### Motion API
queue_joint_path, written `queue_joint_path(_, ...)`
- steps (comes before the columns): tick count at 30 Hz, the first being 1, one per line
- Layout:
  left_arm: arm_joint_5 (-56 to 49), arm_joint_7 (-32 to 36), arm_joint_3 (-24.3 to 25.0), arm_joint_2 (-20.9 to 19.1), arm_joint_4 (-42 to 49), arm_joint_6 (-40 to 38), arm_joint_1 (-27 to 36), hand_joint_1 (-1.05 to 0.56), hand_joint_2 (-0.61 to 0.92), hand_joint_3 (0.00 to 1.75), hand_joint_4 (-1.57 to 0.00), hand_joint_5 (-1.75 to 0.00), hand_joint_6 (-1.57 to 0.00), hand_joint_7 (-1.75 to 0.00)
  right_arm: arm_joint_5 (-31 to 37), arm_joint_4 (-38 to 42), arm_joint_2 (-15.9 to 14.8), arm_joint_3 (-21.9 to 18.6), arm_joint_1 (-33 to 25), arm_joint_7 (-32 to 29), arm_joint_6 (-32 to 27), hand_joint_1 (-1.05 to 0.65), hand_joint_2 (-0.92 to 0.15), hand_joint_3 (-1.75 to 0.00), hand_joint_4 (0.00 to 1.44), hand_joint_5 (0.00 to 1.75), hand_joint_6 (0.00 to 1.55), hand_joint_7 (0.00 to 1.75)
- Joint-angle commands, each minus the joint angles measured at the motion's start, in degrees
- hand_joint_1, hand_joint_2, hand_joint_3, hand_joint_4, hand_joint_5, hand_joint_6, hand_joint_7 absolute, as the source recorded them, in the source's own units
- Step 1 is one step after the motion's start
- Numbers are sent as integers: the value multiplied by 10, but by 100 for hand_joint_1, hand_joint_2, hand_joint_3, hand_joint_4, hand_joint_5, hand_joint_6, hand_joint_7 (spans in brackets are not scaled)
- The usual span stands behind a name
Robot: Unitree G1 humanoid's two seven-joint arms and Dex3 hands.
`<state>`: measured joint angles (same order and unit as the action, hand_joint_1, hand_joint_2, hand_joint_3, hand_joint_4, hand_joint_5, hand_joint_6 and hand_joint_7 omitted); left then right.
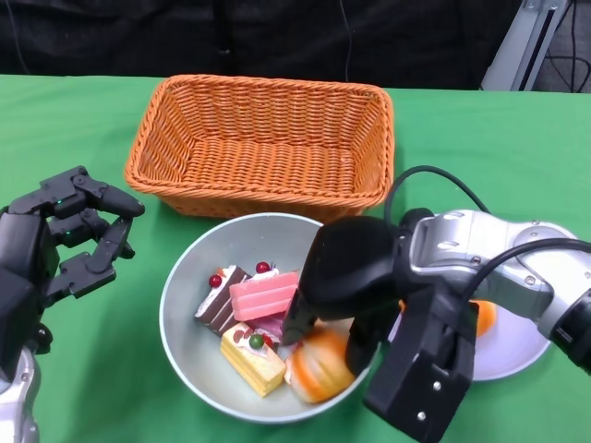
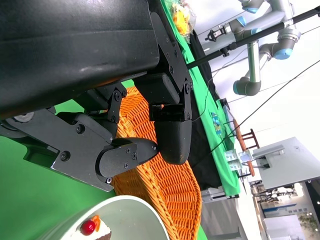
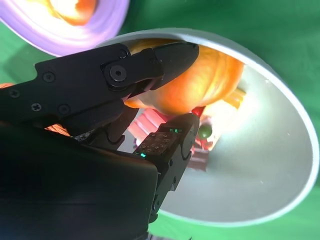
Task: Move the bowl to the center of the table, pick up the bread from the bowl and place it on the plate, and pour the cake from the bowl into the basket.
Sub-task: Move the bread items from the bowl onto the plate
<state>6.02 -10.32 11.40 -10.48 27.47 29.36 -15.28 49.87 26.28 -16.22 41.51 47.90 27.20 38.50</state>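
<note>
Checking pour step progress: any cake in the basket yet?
No. In the head view the basket holds nothing, and the cake slices lie in the bowl.

Bowl: round pale grey-green bowl (image 1: 185, 305) under the right hand (image 1: 337, 305), upright.
Bread: orange glossy bun (image 1: 319, 365) in the bowl, between that hand's fingers.
Cakes: pink, chocolate and yellow slices (image 1: 245, 318) just left of the hand.
Basket: orange wicker rectangular basket (image 1: 263, 143) beyond the hand.
Plate: white round plate (image 1: 512, 346) right of the hand.

Robotics lab or test hall: green cloth-covered table (image 1: 480, 129) backed by black drape (image 1: 277, 37), grey-and-blue industrial robot arm (image 2: 260, 47) on a stand beyond it, cables (image 2: 260, 107) strung overhead, further cloth-covered tables and a chair (image 2: 245, 145) in an open bright room.
</note>
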Motion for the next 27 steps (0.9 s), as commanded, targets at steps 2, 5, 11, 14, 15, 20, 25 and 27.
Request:
queue_joint_path(2, 4, 7, 4, -1, -13, -7, 11, -11, 69, 78, -79, -151, -84, -108, 8, -20, 2, 11, 17, 39, -19, -85, -92, -5, 77, 0, 70, 0)
queue_joint_path(5, 4, 7, 4, -1, -14, -8, 11, -11, 69, 78, -79, -151, -84, -108, 6, -25, 2, 12, 15, 43, -23, -85, -92, -6, 77, 0, 70, 0)
queue_joint_path(11, 0, 15, 4, 3, -18, -9, 14, -12, 69, 79, -79, -150, -84, -108, 33, -21, 21, 35, 39, 59, -37, -86, -92, -7, 83, 3, 67, 0)
queue_joint_path(14, 0, 17, 3, 4, -19, -8, 15, -12, 69, 79, -80, -150, -85, -108, 41, -16, 29, 41, 45, 59, -40, -86, -92, -7, 85, 4, 66, 0)
queue_joint_path(15, 0, 18, 2, 5, -20, -8, 16, -11, 69, 79, -80, -150, -84, -108, 45, -12, 33, 44, 48, 58, -42, -85, -92, -8, 86, 4, 69, 1)
queue_joint_path(20, -4, 22, 2, 8, -24, -9, 17, -12, 69, 79, -80, -150, -85, -107, 52, 2, 45, 52, 53, 50, -48, -83, -92, -11, 88, 5, 72, 2)
queue_joint_path(25, -3, 22, 1, 10, -27, -8, 19, -12, 69, 79, -80, -150, -85, -107, 72, 25, 54, 62, 51, -3, -43, -82, -92, -11, 96, 8, 77, 4)
queue_joint_path(27, -2, 22, 1, 11, -27, -7, 19, -11, 69, 79, -79, -150, -85, -107, 78, 33, 57, 65, 49, -25, -44, -82, -92, -11, 99, 9, 80, 4)
